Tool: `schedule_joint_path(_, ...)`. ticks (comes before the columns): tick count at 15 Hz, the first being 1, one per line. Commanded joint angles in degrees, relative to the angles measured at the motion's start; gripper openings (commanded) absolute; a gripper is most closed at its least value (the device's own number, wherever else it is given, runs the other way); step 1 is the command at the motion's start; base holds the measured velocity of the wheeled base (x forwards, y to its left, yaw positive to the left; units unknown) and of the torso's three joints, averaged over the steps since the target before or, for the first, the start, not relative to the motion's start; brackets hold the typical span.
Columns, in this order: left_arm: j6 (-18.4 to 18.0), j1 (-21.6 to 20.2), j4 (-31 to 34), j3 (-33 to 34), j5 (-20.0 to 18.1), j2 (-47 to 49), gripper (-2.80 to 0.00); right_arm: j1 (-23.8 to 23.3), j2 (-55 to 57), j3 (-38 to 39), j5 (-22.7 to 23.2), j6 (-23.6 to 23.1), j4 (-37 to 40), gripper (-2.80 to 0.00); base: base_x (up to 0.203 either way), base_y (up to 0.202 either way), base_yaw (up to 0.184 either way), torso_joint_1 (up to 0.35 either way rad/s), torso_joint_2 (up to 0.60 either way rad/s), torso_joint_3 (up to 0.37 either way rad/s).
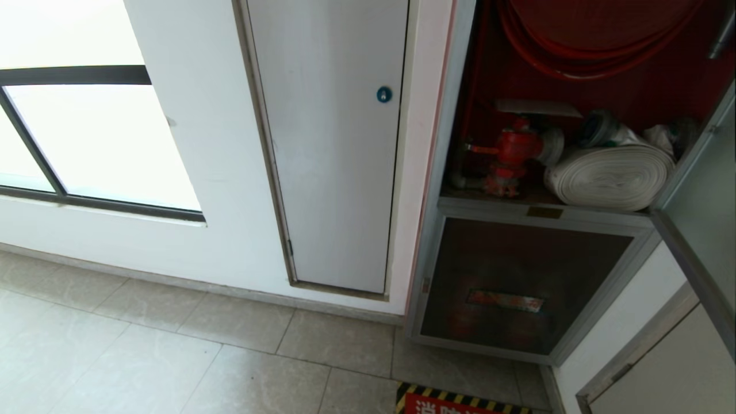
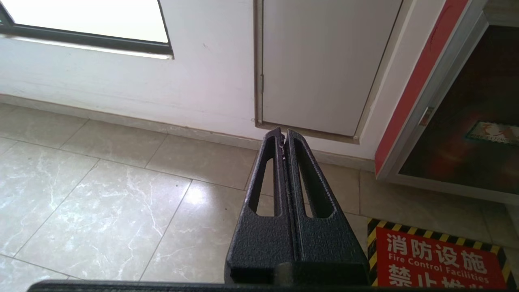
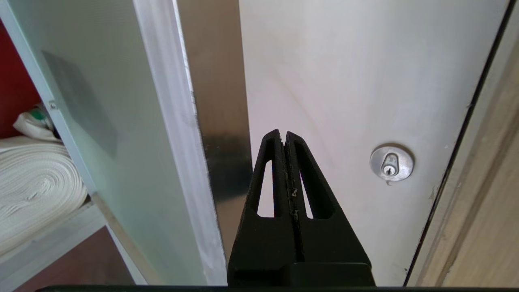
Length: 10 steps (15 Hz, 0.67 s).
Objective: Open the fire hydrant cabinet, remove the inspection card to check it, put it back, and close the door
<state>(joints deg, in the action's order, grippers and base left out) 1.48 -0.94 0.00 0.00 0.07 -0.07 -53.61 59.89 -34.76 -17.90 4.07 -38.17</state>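
So, jaws first: the right gripper has its fingers pressed flat together with nothing between them, and it's aimed at the white wall panel with the silver keyhole, just beside the outer edge of the swung-open door. It's not visible from the head camera. The left gripper is also pressed together and empty, parked low, pointing nearly level toward the foot of the white wall door.

Moving outward, the fire hydrant cabinet stands open, so the red valve and the white rolled hose are in plain view, with the red coiled hose above. The inspection card looks like the pale flat thing lying on top of the valve, a bit tilted.

My read: door's done, the card grab comes next. To do it well I'd swing the right arm around the door's edge into the opening, spread the fingers before getting close, come in level with the card's near edge and pinch just that edge. Go gently so it doesn't slide off behind the valve or snag the hose fittings.
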Motion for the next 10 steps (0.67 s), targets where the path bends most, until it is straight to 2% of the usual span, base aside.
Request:
schedule_joint_path(1, 0.0, 0.0, 0.0, 0.0, 0.0, 0.1, -2.80, 0.1, 0.4, 0.0, 0.7, 0.1, -0.3, -2.80, 0.000, 0.000, 0.000, 0.000, 0.00, 0.000)
schedule_joint_path(10, 0.0, 0.0, 0.0, 0.0, 0.0, 0.1, -2.80, 4.6, -4.4, 1.5, 4.2, -0.4, -0.2, -2.80, 0.000, 0.000, 0.000, 0.000, 0.00, 0.000)
